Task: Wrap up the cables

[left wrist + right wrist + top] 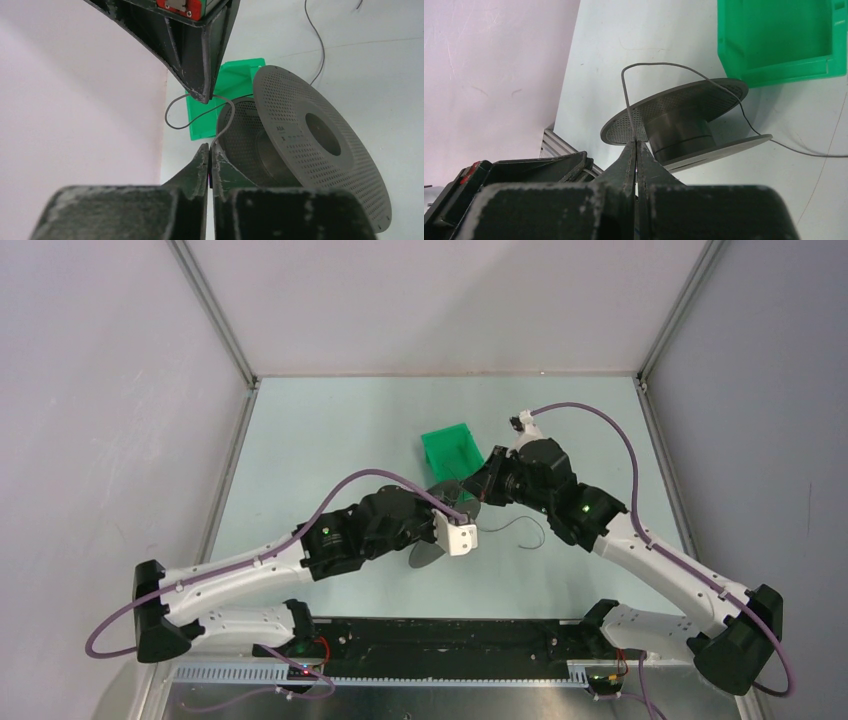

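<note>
Cable [659,63] arches over the spool [679,131]. The right fingers [626,162] and the left fingers [197,167] are both pressed together, each pinching it between the tips.

Both my arms bend inward, wrists nearly meeting. My left hand [209,150] has its fingers pressed together, pinching the cable [659,63]; my right hand [636,146] is likewise clamped on it, tip just beside my left hand's.
</note>
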`<action>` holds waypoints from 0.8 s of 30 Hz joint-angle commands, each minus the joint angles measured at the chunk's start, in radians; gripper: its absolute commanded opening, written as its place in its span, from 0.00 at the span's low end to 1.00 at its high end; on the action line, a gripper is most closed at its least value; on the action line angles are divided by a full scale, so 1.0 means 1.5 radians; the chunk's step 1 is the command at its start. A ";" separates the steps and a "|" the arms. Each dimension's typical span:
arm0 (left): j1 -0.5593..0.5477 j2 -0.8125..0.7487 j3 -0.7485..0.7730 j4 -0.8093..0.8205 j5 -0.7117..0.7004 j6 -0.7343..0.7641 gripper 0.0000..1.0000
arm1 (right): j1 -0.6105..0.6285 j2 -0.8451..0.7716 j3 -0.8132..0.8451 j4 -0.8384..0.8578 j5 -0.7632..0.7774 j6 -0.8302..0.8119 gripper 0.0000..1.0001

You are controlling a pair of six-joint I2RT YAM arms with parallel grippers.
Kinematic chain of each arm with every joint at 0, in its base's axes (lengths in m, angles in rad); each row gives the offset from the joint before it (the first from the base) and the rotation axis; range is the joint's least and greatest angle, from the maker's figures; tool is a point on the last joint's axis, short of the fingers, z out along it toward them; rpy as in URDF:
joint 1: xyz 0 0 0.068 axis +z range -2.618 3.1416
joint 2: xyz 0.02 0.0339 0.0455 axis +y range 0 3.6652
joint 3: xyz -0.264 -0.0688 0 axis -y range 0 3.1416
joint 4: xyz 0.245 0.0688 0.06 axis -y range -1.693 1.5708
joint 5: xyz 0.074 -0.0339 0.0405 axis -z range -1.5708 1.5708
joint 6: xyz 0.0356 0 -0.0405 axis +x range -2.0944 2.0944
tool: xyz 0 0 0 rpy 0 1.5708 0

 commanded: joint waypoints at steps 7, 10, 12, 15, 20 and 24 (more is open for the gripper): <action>-0.001 -0.019 0.043 0.021 0.029 -0.211 0.00 | -0.008 -0.061 0.003 0.048 -0.055 -0.098 0.26; 0.019 -0.038 0.062 0.022 0.055 -0.330 0.00 | -0.017 -0.098 -0.007 0.076 -0.076 -0.232 0.37; 0.048 -0.055 0.074 0.022 0.102 -0.411 0.00 | -0.021 -0.133 -0.038 0.129 -0.093 -0.302 0.42; 0.114 -0.075 0.089 0.022 0.202 -0.518 0.00 | -0.025 -0.193 -0.107 0.241 -0.179 -0.462 0.47; 0.204 -0.090 0.107 0.021 0.307 -0.694 0.00 | -0.028 -0.235 -0.187 0.400 -0.260 -0.650 0.53; 0.233 -0.103 0.107 0.022 0.356 -0.752 0.00 | -0.066 -0.195 -0.188 0.457 -0.348 -0.718 0.55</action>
